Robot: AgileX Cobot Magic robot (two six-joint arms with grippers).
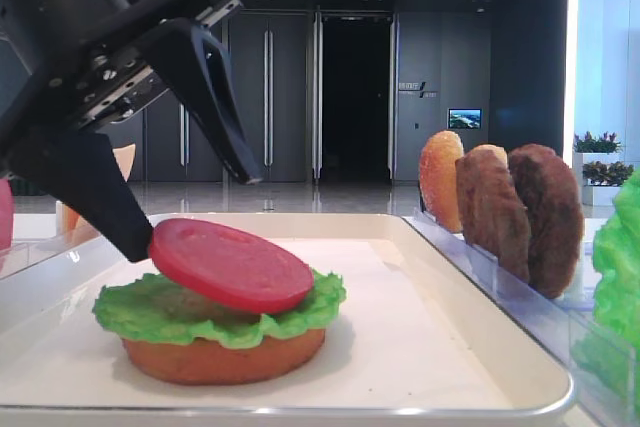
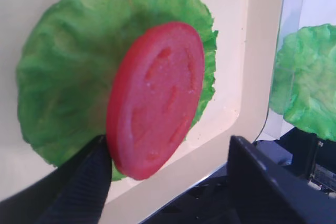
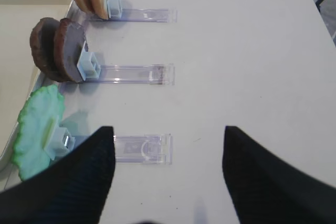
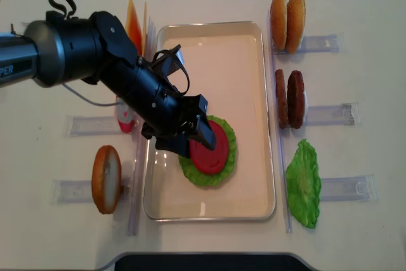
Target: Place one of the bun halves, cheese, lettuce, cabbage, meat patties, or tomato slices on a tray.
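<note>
Low front view: the left gripper (image 1: 190,212) has its jaws spread wide, 1 tip touching the left rim of the tomato slice (image 1: 232,264), the other raised well clear above it. The slice lies tilted on the lettuce (image 1: 215,312), which sits on a bun half (image 1: 225,357) on the tray (image 1: 420,347). It looks let go, not gripped.

Right wrist view: the right gripper (image 3: 168,150) hangs with jaws wide apart and nothing between them, over bare table (image 3: 252,51) near the spare lettuce leaf.

Left wrist view: the slice leans toward 1 jaw, its flat face turned to the gap; the tray rim runs just beyond.

Overhead view: the stack sits toward the tray's near edge, with free tray floor toward the far edge. The left arm is nearer by far. I judge withdrawal must go straight up, or the touching jaw may drag the slice off.
</note>
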